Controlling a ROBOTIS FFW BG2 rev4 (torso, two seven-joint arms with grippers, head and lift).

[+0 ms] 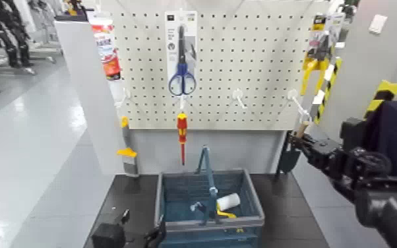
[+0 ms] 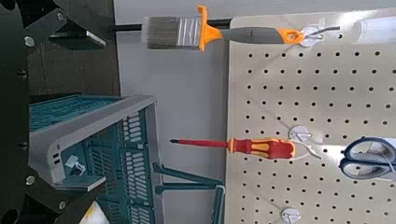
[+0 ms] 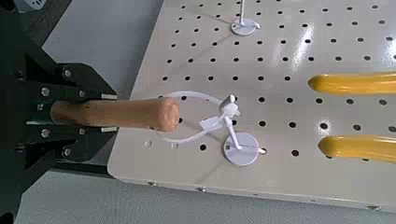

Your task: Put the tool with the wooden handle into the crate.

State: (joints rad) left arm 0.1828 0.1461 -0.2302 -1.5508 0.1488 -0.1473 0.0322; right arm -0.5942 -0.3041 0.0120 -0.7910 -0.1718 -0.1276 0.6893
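Pulling your right gripper (image 3: 101, 113), closed around the hand trowel (image 1: 288, 157), straight down could snag its cord loop (image 3: 191, 93) on the pegboard hook (image 3: 245, 143); your left gripper (image 2: 101, 110) is open.

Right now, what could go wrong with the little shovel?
Its cord loop is around the white hook, so pulling straight away might snag it. The right claw grips the wooden handle, and the shovel might twist if tugged. The blue basket handle stands up over the basket, so the shovel could bump it.
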